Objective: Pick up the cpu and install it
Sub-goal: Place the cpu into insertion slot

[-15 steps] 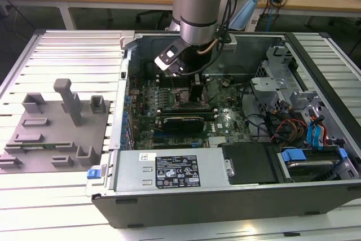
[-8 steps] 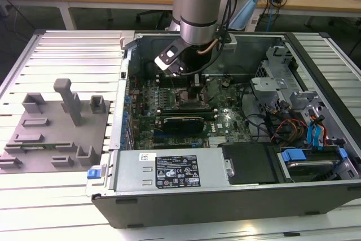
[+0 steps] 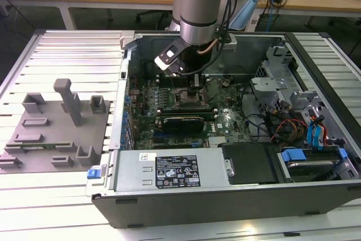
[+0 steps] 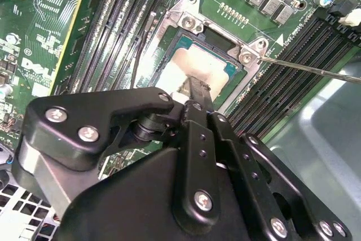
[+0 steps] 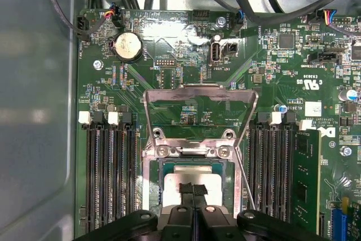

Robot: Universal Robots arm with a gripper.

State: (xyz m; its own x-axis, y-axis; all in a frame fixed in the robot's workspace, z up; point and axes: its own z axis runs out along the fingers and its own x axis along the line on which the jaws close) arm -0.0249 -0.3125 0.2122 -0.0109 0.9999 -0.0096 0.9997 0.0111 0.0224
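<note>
With the cpu (image 5: 176,183) lying in the open motherboard socket (image 5: 192,150) and the end effector (image 5: 192,188) closed empty at its lid, a sideways drag could bend socket pins

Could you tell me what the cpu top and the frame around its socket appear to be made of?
The cpu top looks like matte pale metal, evenly silvery. The socket frame looks like bare bright steel, glinting at its edges.
</note>
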